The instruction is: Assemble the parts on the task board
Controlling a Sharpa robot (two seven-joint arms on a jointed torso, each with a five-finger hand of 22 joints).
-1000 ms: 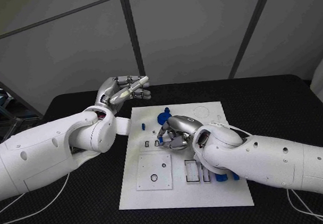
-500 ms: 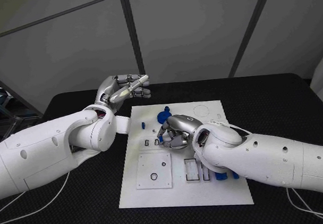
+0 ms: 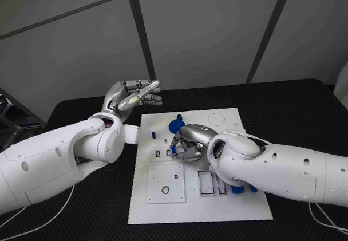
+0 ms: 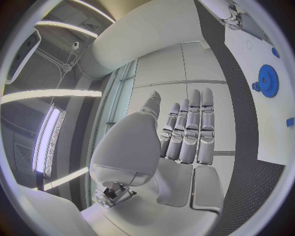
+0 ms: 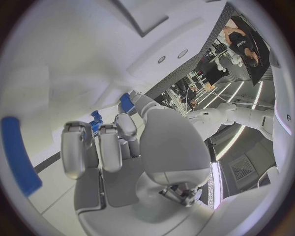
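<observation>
Two silver hands differ: right hand [image 3: 189, 144] curls low over the white task board [image 3: 201, 210], gripping a small blue part; left hand [image 3: 132, 97] hangs open, farther off.

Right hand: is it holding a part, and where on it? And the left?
Right hand, curled low over the task board: holds a small blue part, its fingers hide just where. Left hand holds nothing, fingers extended.

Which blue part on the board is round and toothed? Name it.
The blue gear at the task board's far end, beyond the right hand; a small gear sits beside it, and the other blue pieces are blocky.

White task board [image 3: 199, 207] lies flat, bearing small blue parts [image 3: 177, 122].
</observation>
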